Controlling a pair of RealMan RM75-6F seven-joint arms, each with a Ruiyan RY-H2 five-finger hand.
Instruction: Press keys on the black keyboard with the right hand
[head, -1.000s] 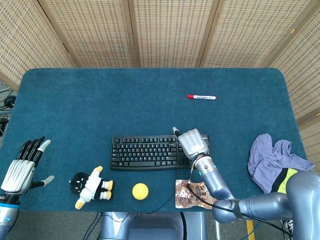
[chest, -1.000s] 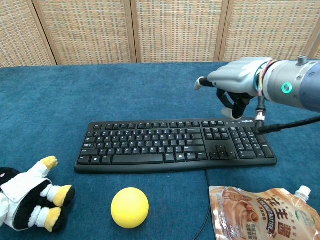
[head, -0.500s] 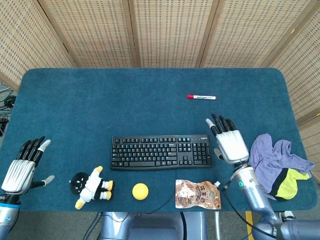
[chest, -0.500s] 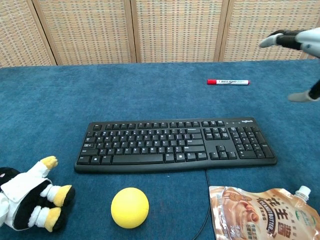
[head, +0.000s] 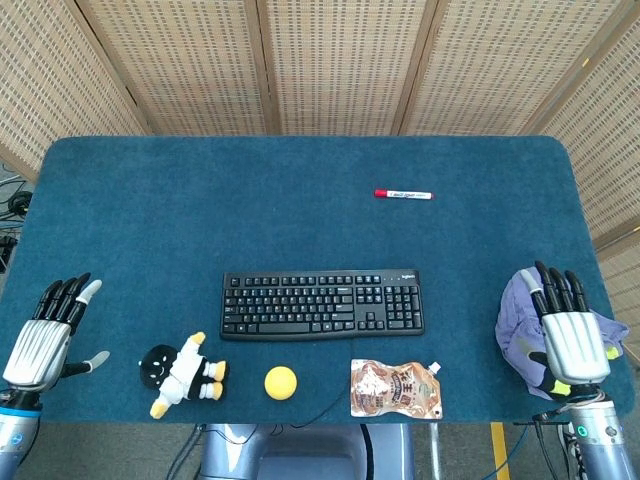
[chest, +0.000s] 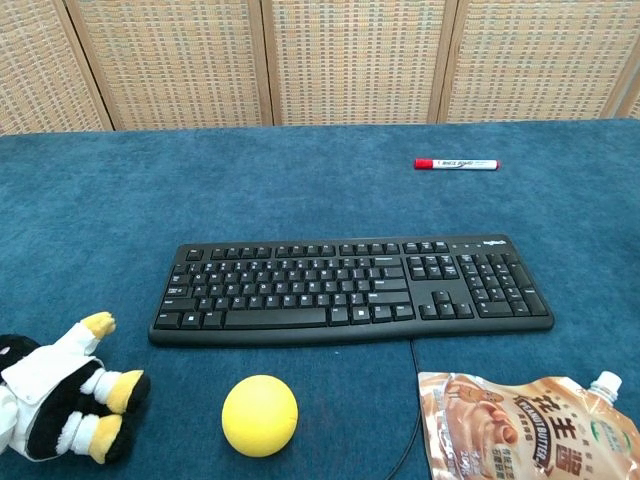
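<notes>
The right hand (head: 572, 345) is seen with fingers spread, holding nothing, over the purple cloth (head: 520, 315) at the worktop's (head: 300, 200) right edge, well apart from the black keyboard (head: 322, 303) at mid-worktop. The left hand (head: 40, 340) is likewise spread and empty.

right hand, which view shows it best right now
The head view. It shows the right hand at the table's right edge, fingers spread and holding nothing, over the purple cloth, well away from the black keyboard. The chest view does not show it at all.
</notes>
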